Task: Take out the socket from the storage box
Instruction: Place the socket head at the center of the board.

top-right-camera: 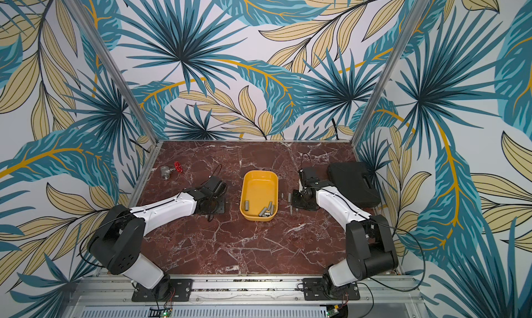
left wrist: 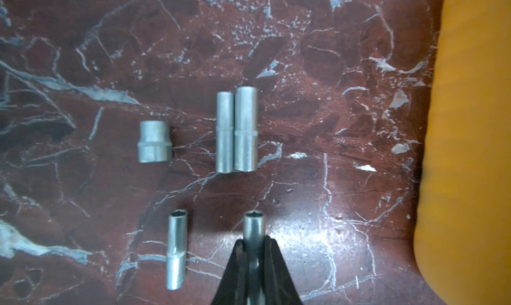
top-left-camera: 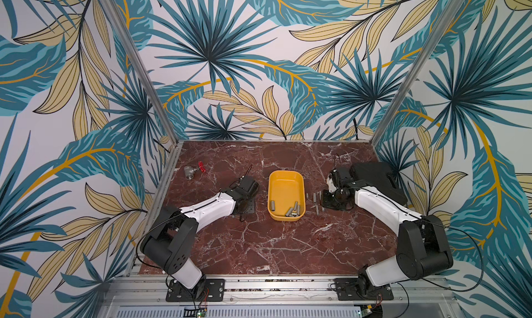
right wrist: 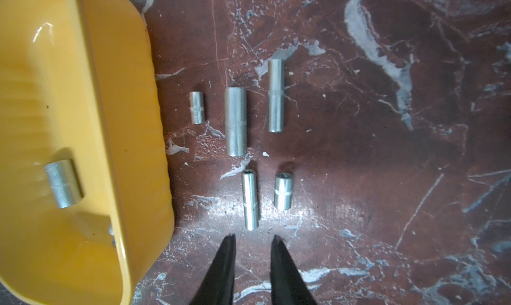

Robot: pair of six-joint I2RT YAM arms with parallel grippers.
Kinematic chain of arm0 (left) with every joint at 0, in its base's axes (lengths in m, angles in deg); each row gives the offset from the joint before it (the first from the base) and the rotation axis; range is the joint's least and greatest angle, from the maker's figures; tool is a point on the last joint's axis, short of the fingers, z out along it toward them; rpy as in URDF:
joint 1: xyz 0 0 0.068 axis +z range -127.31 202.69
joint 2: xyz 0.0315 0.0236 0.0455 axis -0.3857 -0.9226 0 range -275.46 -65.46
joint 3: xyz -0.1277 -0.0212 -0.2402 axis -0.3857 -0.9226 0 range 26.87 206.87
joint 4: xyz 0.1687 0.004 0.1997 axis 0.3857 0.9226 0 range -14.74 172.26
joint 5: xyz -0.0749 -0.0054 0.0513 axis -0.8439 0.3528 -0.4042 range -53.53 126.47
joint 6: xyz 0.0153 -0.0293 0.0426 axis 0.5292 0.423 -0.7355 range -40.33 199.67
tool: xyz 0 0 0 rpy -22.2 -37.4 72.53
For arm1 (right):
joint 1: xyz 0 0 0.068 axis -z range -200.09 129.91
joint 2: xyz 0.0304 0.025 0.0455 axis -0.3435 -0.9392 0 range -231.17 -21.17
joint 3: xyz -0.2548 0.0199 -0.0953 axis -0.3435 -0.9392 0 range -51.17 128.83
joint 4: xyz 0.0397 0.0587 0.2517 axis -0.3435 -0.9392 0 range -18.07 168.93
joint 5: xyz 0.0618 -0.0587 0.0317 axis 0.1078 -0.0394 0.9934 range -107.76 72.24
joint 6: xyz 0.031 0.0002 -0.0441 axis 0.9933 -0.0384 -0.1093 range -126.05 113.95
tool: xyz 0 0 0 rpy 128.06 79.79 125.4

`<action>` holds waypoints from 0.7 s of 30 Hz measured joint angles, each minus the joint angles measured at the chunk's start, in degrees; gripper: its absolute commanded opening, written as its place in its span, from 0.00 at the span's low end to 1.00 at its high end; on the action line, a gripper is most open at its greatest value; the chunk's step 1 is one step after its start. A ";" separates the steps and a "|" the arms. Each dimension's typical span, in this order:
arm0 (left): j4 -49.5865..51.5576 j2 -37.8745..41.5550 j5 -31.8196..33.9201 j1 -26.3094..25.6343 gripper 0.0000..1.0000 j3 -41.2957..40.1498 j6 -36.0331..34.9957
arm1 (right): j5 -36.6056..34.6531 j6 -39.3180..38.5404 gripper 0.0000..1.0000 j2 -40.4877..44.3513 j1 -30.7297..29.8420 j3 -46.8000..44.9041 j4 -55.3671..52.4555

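Left wrist view: the left gripper (left wrist: 254, 244) clenches a slim steel socket (left wrist: 254, 225), a smooth tube with a faceted mouth, over veined red marble (left wrist: 331, 96) beside the box (left wrist: 470, 151), a glossy yellow tub with rounded corners. In a top view the box holds several more sockets (top-left-camera: 293, 211) bunched at its near end. The right gripper (right wrist: 253, 241) has its fingers (right wrist: 224, 262) slightly parted and empty, near five sockets (right wrist: 235, 121) lying beside the box.

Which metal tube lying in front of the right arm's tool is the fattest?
The tube lying between a short one and a long thin one; it is clearly wider than the other four.
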State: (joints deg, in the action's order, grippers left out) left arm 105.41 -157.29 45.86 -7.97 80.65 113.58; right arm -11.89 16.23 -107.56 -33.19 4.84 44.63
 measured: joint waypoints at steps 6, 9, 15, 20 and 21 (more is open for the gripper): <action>-1.14 -0.20 -0.46 1.40 0.12 -1.66 0.00 | 0.00 0.02 0.25 0.00 0.00 0.00 0.02; -1.90 -0.98 -0.66 2.01 0.12 -1.66 -0.15 | 0.00 0.02 0.25 0.00 0.00 0.00 0.02; -2.34 -2.91 -0.98 2.51 0.15 -1.68 -0.59 | 0.00 0.02 0.25 0.00 0.00 0.00 0.00; -2.58 -2.95 -1.01 2.60 0.18 -1.77 -0.98 | 0.00 0.02 0.25 0.00 0.00 0.00 0.00; -2.58 -2.95 -1.03 2.60 0.18 -1.79 -1.05 | 0.00 0.04 0.25 0.00 0.00 0.00 0.00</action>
State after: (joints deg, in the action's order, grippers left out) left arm 102.83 -160.24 44.83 -5.36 78.86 112.53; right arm -11.89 16.27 -107.56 -33.19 4.84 44.63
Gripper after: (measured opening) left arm 0.175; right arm 0.249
